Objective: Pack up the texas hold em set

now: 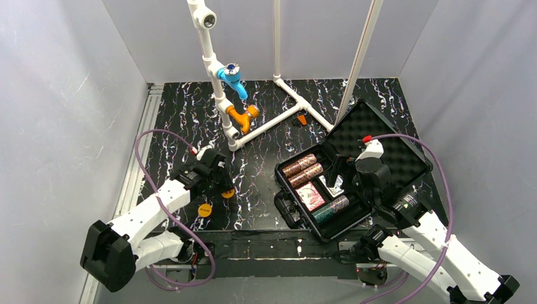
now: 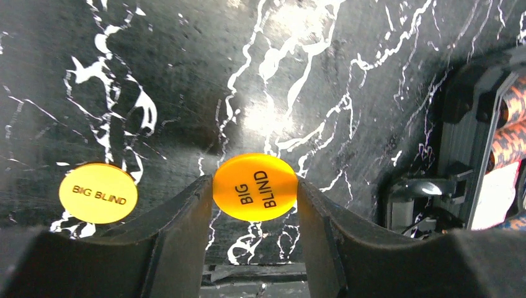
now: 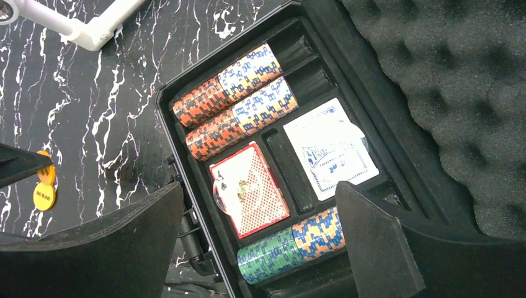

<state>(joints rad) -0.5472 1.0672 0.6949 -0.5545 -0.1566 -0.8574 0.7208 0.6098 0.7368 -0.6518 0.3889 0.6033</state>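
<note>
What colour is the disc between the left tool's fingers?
The disc is orange with black BIG BLIND lettering, clearest in the left wrist view.

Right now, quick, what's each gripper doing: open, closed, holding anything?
Left gripper: closed on the orange BIG BLIND disc, one finger against each side.
Right gripper: open, empty, above the open case.

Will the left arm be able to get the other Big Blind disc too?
Probably yes, once it is free. The left end effector is closed on the orange BIG BLIND disc. The yellow BIG BLIND disc lies flat close beside it on the table, uncovered.
</note>
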